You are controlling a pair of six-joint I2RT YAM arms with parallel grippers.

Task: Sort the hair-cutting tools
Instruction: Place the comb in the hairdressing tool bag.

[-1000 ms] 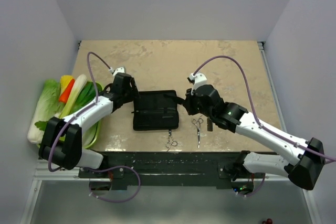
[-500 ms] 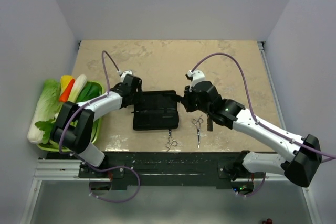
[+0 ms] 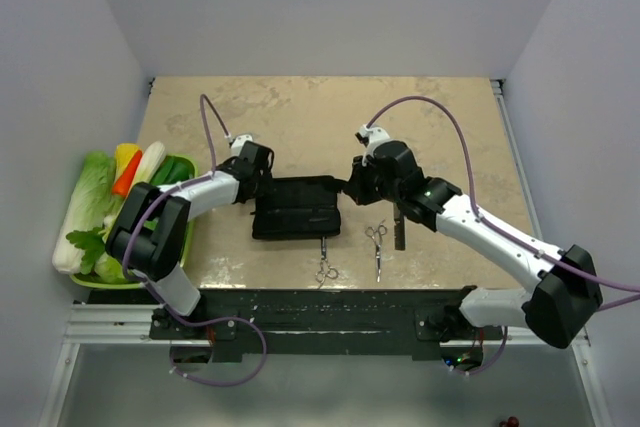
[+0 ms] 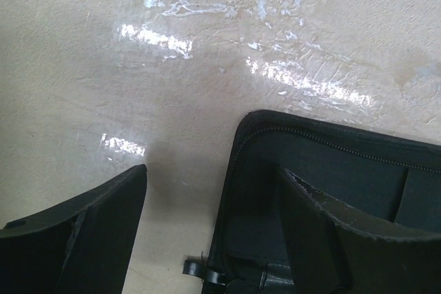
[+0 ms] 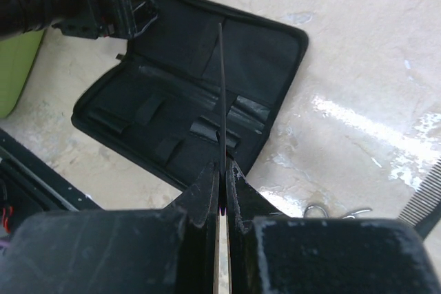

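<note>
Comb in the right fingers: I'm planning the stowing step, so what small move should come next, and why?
Probably lower the right fingers a little, bringing the comb down onto the straps inside the open case. They are shut on the comb, which points over the case's inside, and the left fingers stand open astride the case's corner, seemingly ready to steady it.

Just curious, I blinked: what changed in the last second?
The left gripper came down to the case corner, open jaws straddling its edge. The right gripper edged slightly farther back, still pinching the comb. Case and both scissors stayed put.
</note>
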